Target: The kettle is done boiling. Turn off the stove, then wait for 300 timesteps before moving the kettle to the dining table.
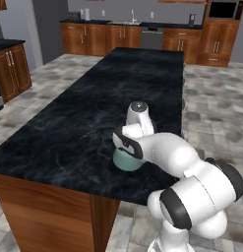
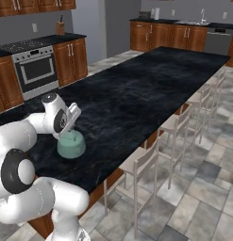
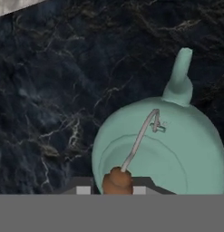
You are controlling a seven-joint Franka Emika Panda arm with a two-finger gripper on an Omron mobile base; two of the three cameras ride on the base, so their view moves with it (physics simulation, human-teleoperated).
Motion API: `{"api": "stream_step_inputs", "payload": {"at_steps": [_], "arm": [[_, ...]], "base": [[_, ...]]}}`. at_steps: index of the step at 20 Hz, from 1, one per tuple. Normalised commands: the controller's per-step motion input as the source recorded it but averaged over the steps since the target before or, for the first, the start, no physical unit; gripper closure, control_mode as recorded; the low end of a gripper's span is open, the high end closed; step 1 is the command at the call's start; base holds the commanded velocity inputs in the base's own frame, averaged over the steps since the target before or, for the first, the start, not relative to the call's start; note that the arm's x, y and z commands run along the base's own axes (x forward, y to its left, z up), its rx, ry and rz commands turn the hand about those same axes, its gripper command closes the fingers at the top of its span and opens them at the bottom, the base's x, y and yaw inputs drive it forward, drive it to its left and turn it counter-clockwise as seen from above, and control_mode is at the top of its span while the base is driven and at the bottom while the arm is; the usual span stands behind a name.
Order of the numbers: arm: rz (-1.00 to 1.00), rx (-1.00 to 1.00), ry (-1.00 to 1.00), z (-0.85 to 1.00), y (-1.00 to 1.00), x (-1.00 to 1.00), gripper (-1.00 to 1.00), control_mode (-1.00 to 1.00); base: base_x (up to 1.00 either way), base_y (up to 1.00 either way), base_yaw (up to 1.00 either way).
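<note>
**Kettle on the island surface, end effector over it**

The end effector (image 3: 117, 189) is directly above the kettle (image 3: 177, 149), at its brown handle; I cannot tell if it is clenched on the handle or released. The kettle stands upright on the dining table (image 1: 93, 108), near the close end of this black surface. Far behind, the stove (image 2: 23, 45) sits in the wall counter.

One kettle (image 2: 71, 144) is counted on the desk (image 2: 137, 89). Four chairs (image 2: 141, 164) are lined along the desk's edge. One oven (image 2: 37, 71) is seen beyond the desk.
</note>
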Motion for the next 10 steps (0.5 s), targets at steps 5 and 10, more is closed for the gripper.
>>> {"api": "stream_step_inputs", "payload": {"at_steps": [5, 10], "arm": [[0.0, 0.0, 0.01, -0.15, 0.0, 0.21, 1.0, -1.0], [0.0, 0.0, 0.0, -0.22, 0.0, 0.06, 1.0, -1.0]], "base": [[0.0, 0.0, 0.0], [0.0, 0.0, 0.0]]}}
